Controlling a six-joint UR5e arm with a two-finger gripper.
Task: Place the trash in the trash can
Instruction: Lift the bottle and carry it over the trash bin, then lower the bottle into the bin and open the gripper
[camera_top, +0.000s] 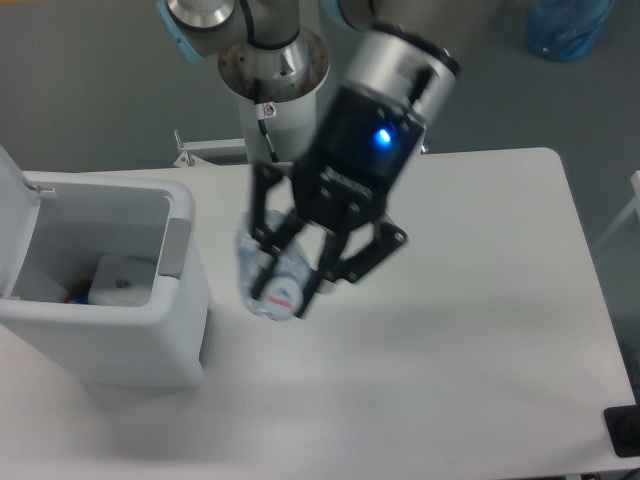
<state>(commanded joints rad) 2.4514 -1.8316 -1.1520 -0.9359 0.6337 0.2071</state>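
My gripper (290, 262) hangs high above the table, close to the camera, shut on a crushed clear plastic bottle (268, 282) with a blue-and-red label. The bottle is held in the air just right of the trash can (110, 330). The can is a white bin at the left with its lid (15, 205) swung open and a grey panel (176, 247) on its right side. A whitish cup-like piece of trash (120, 280) lies inside the can at the bottom.
The arm's white base column (275, 90) stands behind the table's far edge. A blue bag (565, 28) lies on the floor at the top right. A black object (624, 430) sits at the table's right front corner.
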